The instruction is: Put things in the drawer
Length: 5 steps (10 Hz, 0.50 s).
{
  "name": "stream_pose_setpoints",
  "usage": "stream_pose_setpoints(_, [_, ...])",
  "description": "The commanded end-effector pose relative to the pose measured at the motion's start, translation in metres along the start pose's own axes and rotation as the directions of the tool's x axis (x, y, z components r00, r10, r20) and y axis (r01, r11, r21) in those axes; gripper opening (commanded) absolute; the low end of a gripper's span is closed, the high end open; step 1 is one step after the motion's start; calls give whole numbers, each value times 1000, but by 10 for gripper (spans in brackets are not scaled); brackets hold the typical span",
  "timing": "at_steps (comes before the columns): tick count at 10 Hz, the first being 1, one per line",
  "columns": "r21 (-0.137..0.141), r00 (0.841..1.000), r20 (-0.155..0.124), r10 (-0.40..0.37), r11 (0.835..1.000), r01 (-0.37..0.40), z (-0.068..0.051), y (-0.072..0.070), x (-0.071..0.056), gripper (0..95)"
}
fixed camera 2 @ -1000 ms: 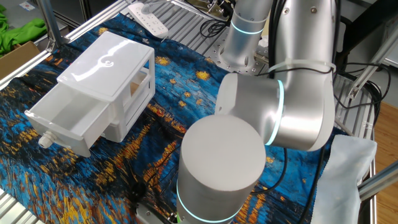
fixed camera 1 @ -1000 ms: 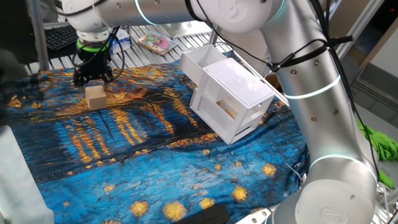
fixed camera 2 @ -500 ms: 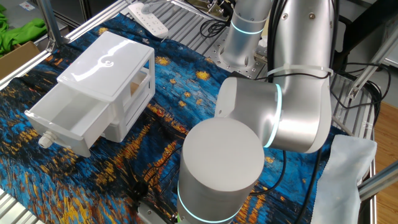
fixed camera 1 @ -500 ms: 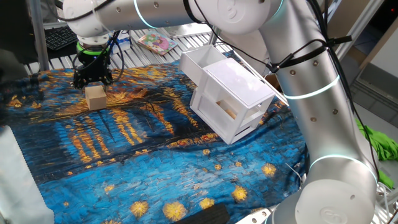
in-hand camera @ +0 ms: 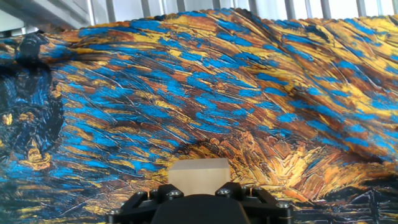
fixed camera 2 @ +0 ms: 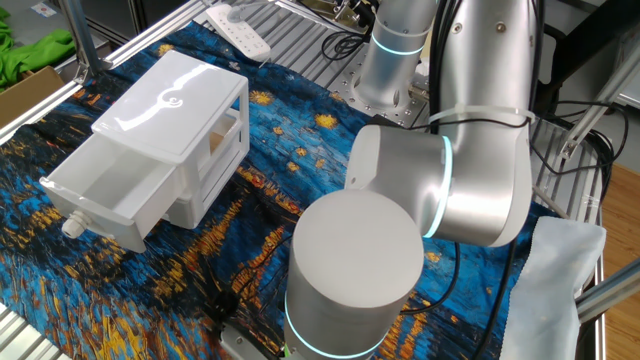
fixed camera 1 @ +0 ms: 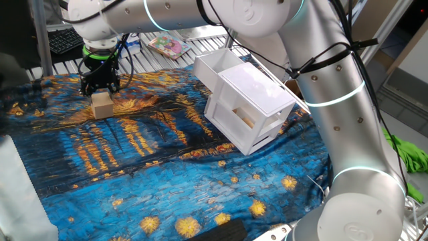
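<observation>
The small plain tan cube-shaped block (fixed camera 1: 101, 105) sits on the blue-and-gold painted cloth covering the surface (fixed camera 1: 134, 167), well apart from the white plastic two-drawer cabinet (fixed camera 1: 249, 107), off to its left in one fixed view. The black two-finger hand (fixed camera 1: 100, 86) is right at the block's top, fingers around its upper edges; whether they actually grip it I cannot tell. The cabinet's upper white pull-out drawer (fixed camera 2: 120, 200) stands pulled out.
</observation>
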<state>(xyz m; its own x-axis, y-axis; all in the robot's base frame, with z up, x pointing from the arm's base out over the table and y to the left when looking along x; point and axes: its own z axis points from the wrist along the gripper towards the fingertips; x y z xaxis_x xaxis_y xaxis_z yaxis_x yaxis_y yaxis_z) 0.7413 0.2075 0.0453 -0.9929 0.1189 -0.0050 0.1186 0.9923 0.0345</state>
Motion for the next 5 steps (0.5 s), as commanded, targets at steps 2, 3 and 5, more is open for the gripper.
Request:
stream_pose_setpoints(2, [6, 999, 13, -34, 999, 34, 0, 0, 0, 0])
stream_pose_setpoints(3, [9, 999, 13, -41, 999, 41, -1, 0, 0, 0])
stream_pose_setpoints(5, [9, 997, 10, -75, 997, 75, -6, -1, 0, 0])
